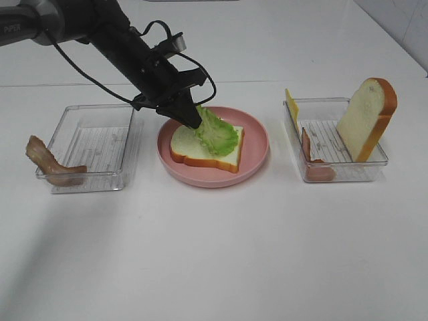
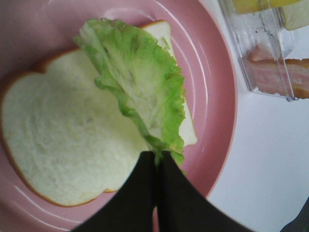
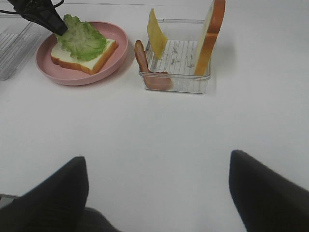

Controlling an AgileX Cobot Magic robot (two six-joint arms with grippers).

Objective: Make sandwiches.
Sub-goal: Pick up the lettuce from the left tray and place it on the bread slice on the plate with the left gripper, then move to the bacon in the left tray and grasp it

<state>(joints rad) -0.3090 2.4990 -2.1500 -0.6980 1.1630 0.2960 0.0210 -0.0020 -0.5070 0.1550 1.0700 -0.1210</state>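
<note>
Exterior high view showed you the left pincer reaching down over the pink plate in the middle of the tabletop. Its black tips were pinching the stem end of the lettuce leaf.

The leaf spread away from the tips and draped over the bread slice, which lay flat on the plate. The pinched end sat at the slice's rear edge. Your left wrist camera confirmed the grip: the tips met with only the thin green stem between them. From there the leaf fanned across the white face of the slice.

To the right of the plate, a clear tray held a second bread slice leaning upright. It also held a yellow cheese slice standing at its left wall and a bacon strip at its front left corner. On the left, another clear tray had a bacon strip hanging over its outer edge.

Your right pincer was spread wide above bare tabletop, well apart from the plate and gripping nothing.
</note>
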